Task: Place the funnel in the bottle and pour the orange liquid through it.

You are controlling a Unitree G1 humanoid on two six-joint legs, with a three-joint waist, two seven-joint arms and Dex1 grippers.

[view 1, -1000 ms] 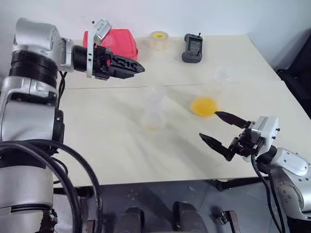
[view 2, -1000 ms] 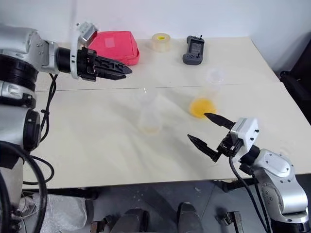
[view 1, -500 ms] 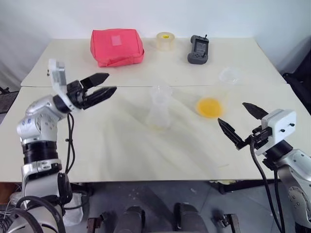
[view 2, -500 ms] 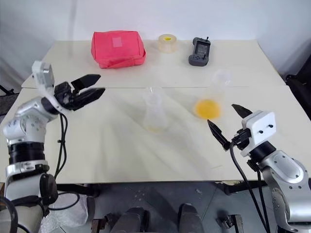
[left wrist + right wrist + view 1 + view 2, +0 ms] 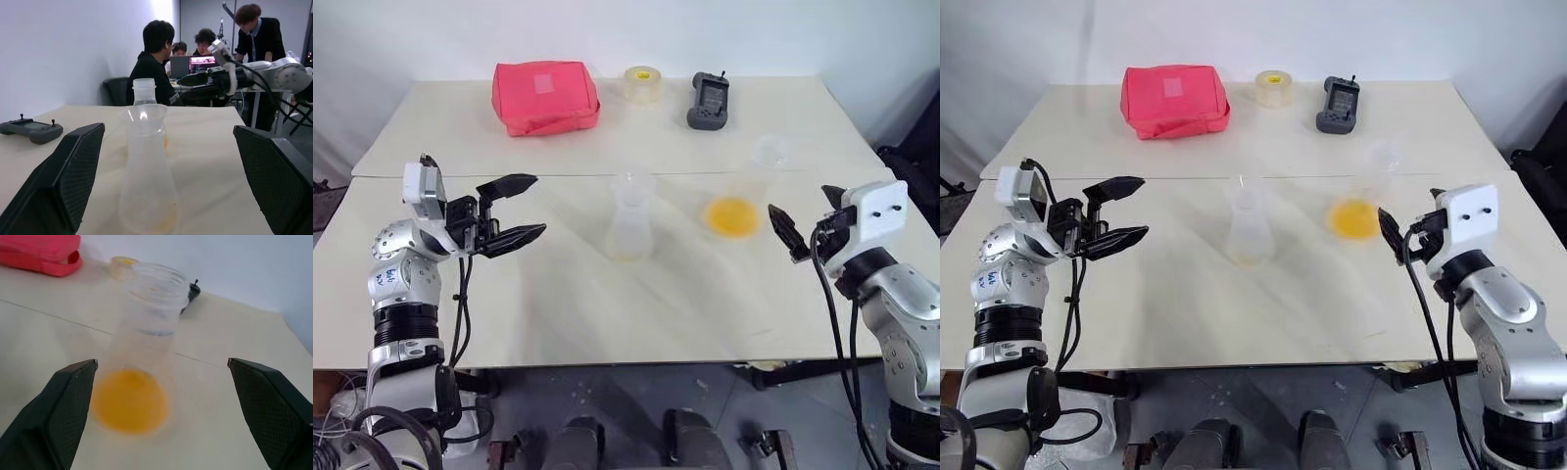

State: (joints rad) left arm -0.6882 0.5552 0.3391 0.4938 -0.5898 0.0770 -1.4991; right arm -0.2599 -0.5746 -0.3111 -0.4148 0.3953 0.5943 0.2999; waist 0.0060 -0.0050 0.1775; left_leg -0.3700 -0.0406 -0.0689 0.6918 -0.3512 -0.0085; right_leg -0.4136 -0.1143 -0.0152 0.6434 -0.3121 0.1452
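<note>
The left end effector (image 5: 517, 208) has drawn back from over the far side of the desk (image 5: 558, 304) to hover above its left part, and the right end effector (image 5: 795, 227) has shifted outward and now points up the desk. Both are released, fingers spread wide, holding nothing.

The bottle (image 5: 630, 217) stands upright between the two end effectors, well apart from each, and the left one points at it. A clear funnel (image 5: 143, 115) sits in the bottle's mouth, and a faint orange tint shows at the bottle's base. The orange liquid (image 5: 729, 215) lies in the bottom of a clear cup (image 5: 146, 313) just ahead of the right end effector, framed between its fingers in the right wrist view.

Beyond both end effectors, at the far edge, are a red pouch (image 5: 545, 96), a tape roll (image 5: 642, 82) and a grey handheld controller (image 5: 708, 100).
</note>
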